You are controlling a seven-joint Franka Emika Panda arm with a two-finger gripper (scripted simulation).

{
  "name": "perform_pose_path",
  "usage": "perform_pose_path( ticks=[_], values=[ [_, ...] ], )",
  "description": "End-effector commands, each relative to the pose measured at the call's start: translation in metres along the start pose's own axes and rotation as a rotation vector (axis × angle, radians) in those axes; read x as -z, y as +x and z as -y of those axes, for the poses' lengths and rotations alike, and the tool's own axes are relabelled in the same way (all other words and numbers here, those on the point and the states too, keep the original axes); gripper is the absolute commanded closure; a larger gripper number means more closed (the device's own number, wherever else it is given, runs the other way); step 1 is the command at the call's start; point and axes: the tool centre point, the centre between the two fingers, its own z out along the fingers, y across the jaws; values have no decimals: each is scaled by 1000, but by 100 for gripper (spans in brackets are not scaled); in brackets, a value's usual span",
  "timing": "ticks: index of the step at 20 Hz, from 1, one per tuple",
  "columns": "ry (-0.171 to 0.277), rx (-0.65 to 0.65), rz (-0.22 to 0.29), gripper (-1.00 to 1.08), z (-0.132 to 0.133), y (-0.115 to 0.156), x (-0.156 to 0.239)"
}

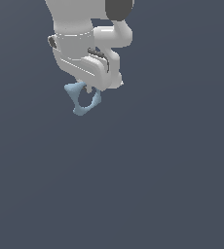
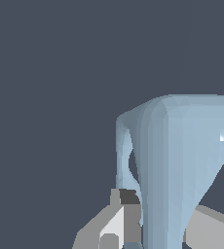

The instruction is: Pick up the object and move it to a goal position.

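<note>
Jaws clamped narrow on the pale blue frame (image 2: 182,160); I see a finger (image 2: 121,223) pressed to each side of it in the wrist view. Gripper (image 1: 90,90) hangs under the white arm (image 1: 87,46); frame juts below, tilted, against plain dark ground.

- The object (image 1: 80,99) (image 2: 182,160) is pale matte blue.
- The robot arm (image 1: 87,46) is white, with a dark grey cap.
- The gripper (image 1: 88,89) is white and grey.
- The backdrop is a plain slate grey.
</note>
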Motion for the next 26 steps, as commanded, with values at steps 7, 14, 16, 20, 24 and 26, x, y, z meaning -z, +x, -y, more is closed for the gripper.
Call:
perform_pose_path(
  ticks=[7,14,16,20,24,26],
  values=[
    [-1,1,0,108,-34,21,86],
    [-1,2,0,108,-52,34,136],
    [-1,2,0,108,-56,37,145],
    [-2,2,-1,108,-60,41,159],
    [-2,2,-1,108,-63,44,167],
    [-2,2,-1,108,-64,44,169]
  ],
)
